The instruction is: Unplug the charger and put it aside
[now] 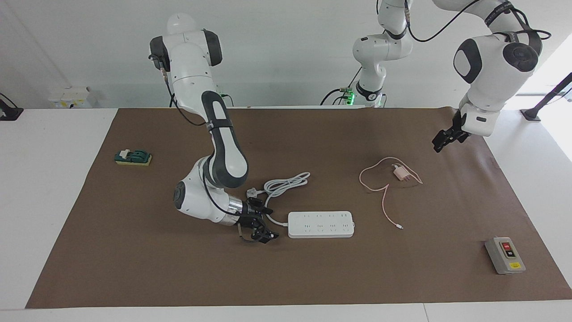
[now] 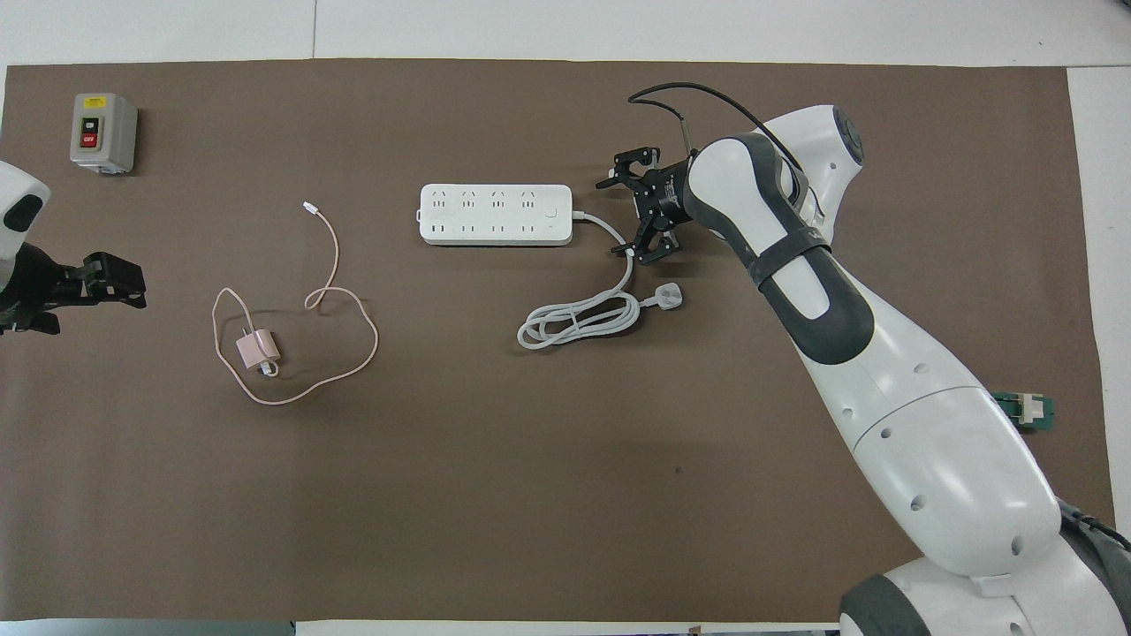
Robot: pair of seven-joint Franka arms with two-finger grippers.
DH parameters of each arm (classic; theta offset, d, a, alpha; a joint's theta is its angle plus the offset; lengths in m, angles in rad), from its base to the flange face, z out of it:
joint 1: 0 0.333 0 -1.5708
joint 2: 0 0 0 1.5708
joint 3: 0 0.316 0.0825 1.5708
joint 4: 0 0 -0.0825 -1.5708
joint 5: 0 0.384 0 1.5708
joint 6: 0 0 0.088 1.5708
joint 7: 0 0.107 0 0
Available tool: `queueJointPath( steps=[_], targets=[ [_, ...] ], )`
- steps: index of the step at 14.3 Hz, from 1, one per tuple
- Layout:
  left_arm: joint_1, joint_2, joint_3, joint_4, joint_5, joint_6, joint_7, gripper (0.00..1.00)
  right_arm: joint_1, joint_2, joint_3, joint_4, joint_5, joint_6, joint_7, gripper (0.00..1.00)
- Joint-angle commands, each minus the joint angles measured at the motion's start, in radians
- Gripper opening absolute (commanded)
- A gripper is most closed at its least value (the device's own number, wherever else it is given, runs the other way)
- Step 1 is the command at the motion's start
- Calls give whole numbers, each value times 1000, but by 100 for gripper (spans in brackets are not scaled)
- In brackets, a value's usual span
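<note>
The pale pink charger [image 1: 400,172] [image 2: 256,349] lies free on the brown mat, and its thin pink cable [image 1: 383,197] [image 2: 340,305] loops around it. My left gripper [image 1: 439,142] [image 2: 119,284] hangs open and empty above the mat, off toward the left arm's end from the charger. The white power strip [image 1: 321,224] [image 2: 495,214] lies mid-mat with nothing plugged into it. My right gripper [image 1: 264,222] [image 2: 632,210] is low and open beside the strip's cord end, a short gap from it, with the white cord running close by one jaw.
The strip's thick white cord [image 1: 286,182] [image 2: 579,320] is coiled nearer the robots, ending in a three-pin plug [image 1: 252,192] [image 2: 669,296]. A grey switch box [image 1: 505,255] [image 2: 103,132] stands at the left arm's end. A green block [image 1: 133,157] [image 2: 1025,411] is at the right arm's end.
</note>
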Motion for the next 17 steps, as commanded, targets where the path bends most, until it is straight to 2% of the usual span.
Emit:
queueJointPath(
  steps=[1,4,6,8,9,11,13,17],
  targets=[
    [8,9,-9,97,-9,-100,65,95,-48,-103,-16,-121,-156,-24,-64,100],
    [-7,38,-13,193,-10,-181,65,95,-54,-160,-17,-147,-187,-26,-61,100],
    [-71,72,-1,241,-9,-218,66,96,-57,-191,-19,-152,-187,-50,-51,100],
    [-75,71,-4,224,-10,-177,86,96,-54,-217,-29,-152,-190,-75,-48,100],
    [-75,63,-4,200,-12,-118,113,98,-54,-229,-31,-150,-201,-91,-48,100],
    [-72,28,-6,137,-51,-15,126,100,-54,-260,-31,-147,-292,-104,-59,100],
    [-70,24,-6,131,-78,-1,128,100,-51,-301,-29,-149,-398,-124,-65,100],
    [-75,20,-4,111,-79,-8,128,100,-56,-384,-31,-149,-483,-220,-119,100]
  ],
)
